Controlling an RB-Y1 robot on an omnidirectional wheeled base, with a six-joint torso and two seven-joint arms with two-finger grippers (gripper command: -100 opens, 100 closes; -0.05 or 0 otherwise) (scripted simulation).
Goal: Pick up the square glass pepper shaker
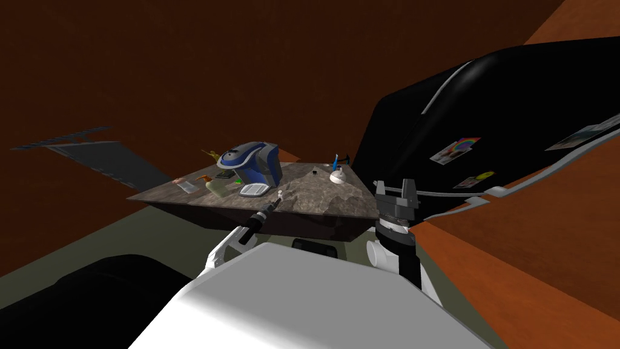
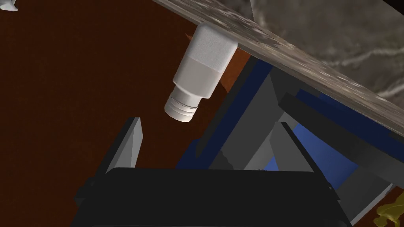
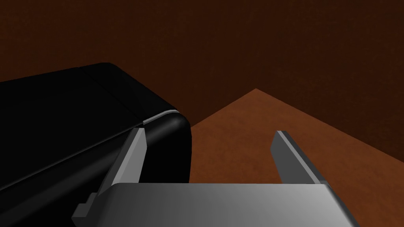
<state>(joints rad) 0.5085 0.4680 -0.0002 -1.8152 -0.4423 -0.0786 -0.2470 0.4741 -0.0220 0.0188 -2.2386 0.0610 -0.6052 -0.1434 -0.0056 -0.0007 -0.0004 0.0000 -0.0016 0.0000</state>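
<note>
Left gripper (image 2: pixel 209 122) faces pepper shaker (image 2: pixel 201 71).
Fingers (image 2: pixel 128 146) spread, empty; shaker stands upright at table (image 2: pixel 335 31) edge, just ahead, nearer 1 finger. Right gripper (image 3: pixel 209 131) spread, idle.

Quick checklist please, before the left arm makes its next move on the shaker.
1. Left gripper open: ok.
2. Shaker upright on the table: ok.
3. Shaker between the fingers: not ok, it stands ahead of the tips.
4. Room for a finger between the shaker and the coffee machine beside it: cannot tell.
5. Right gripper open, held up off the table, out of the way: ok.
</note>
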